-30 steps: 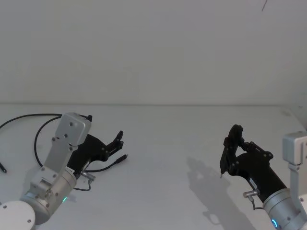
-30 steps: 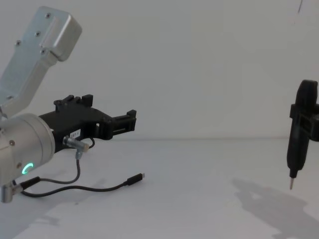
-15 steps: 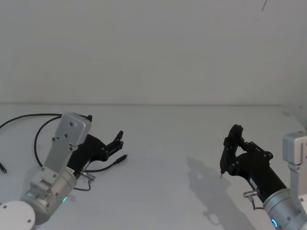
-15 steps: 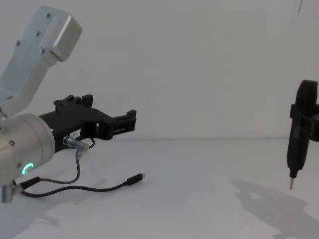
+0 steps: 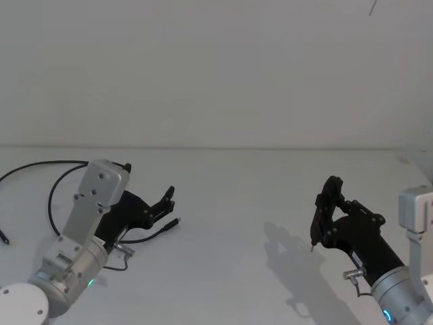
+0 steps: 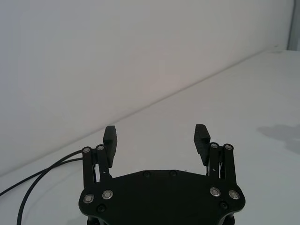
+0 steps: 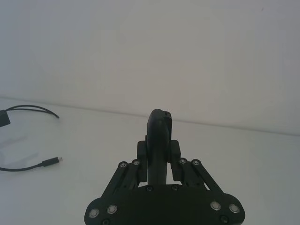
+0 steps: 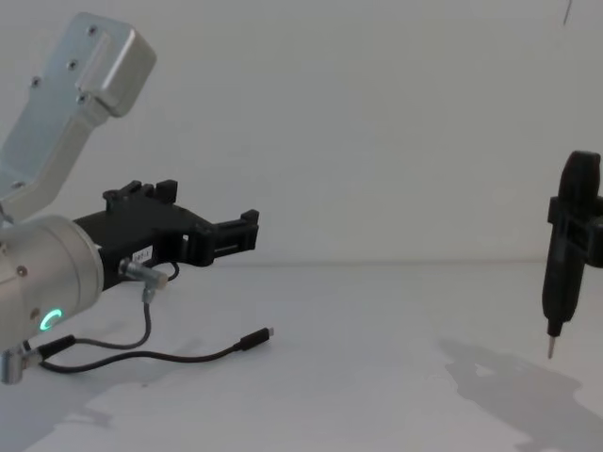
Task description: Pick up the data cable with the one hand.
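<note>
white bench (image 5: 243,196) under a bare pale wall (image 5: 216,68). at the robot's left, left end effector (image 5: 167,199) held level above the bench, its two black fingers (image 6: 110,136) spread wide with nothing between them. small white label (image 8: 143,254) on its black body, print too small to read; green ring light (image 8: 51,320) glowing on the thick silver wrist. data cable (image 5: 152,235) flat on the bench below, its small black plug (image 8: 256,339) with a short silver end lying lower than the fingertips and a little past them, apart from them, the line trailing back under the arm. short dark wire (image 8: 148,315) with silver barrel connectors looping off the same wrist, hanging near the cable. more black cable loops (image 5: 40,166) curving over the bench at far left, any join to the plug end hidden behind the arm. at the robot's right, right end effector (image 5: 330,189) raised off the bench, well apart from the cable, fingers pressed onto a slender black tool (image 8: 562,273) held upright, thin metal tip (image 8: 550,350) pointing down, clear of the surface. blue light (image 5: 387,315) on that wrist.
</note>
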